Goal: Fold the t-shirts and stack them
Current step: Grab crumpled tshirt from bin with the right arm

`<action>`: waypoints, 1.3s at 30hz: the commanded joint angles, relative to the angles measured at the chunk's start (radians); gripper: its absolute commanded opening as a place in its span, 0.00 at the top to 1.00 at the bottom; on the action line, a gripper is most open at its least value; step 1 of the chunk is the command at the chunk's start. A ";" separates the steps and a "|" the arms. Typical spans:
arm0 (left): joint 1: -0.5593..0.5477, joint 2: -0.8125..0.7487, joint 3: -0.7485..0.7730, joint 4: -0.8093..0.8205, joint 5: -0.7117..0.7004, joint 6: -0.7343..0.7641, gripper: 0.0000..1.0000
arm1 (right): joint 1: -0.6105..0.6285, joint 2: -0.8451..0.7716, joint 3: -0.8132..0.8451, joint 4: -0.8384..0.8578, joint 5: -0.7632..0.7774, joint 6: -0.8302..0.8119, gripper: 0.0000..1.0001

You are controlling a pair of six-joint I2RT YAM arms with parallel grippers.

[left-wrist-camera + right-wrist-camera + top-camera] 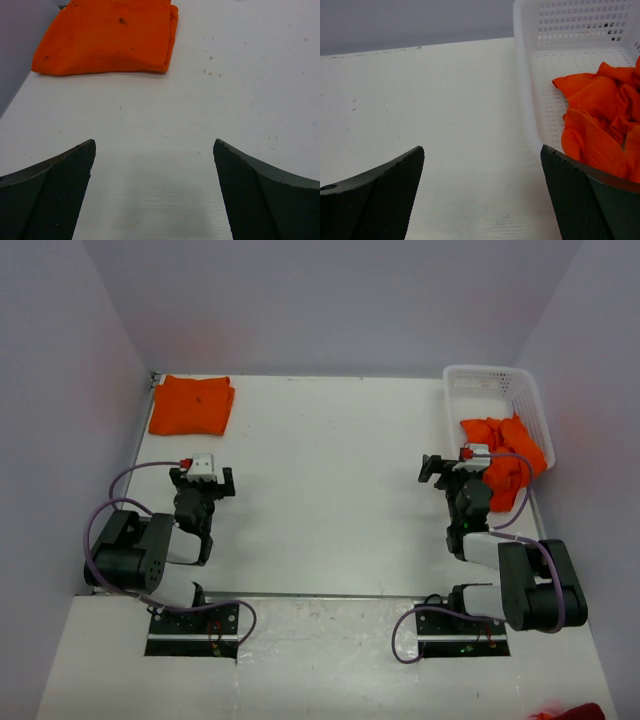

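Note:
A folded orange t-shirt (191, 405) lies flat at the far left corner of the table; it also shows in the left wrist view (107, 35). Crumpled orange t-shirts (507, 455) fill the near end of the white basket (480, 382), seen too in the right wrist view (602, 125). My left gripper (203, 472) is open and empty, well short of the folded shirt; its jaws stand wide apart over bare table (154, 170). My right gripper (455, 466) is open and empty, just left of the basket (530, 85); it also shows in the right wrist view (482, 175).
Grey walls close in the table on the left, back and right. The basket stands against the far right edge. Cables loop beside both arm bases. A scrap of orange-red cloth (570, 712) lies at the bottom right, off the table.

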 commanded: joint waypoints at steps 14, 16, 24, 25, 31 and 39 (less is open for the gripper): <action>0.027 -0.027 0.039 0.029 -0.030 -0.006 0.00 | 0.032 -0.059 0.006 0.019 0.182 0.013 0.01; 0.021 -0.088 0.097 -0.112 -0.101 -0.012 0.00 | 0.072 -0.135 0.102 -0.135 0.288 0.005 0.01; -0.088 -0.248 0.456 -0.819 -0.505 -0.220 0.00 | 0.137 -0.398 0.444 -0.934 0.329 0.130 0.01; -0.091 -0.265 0.575 -0.918 -0.499 -0.276 0.00 | 0.143 -0.428 0.516 -0.999 0.315 0.125 0.01; -0.128 -0.369 0.823 -1.372 -0.221 -0.417 0.00 | 0.155 -0.548 0.541 -1.136 0.188 0.172 0.01; -0.134 -0.524 0.764 -1.333 0.149 -0.535 0.00 | 0.114 -0.421 0.719 -1.450 0.300 0.248 0.18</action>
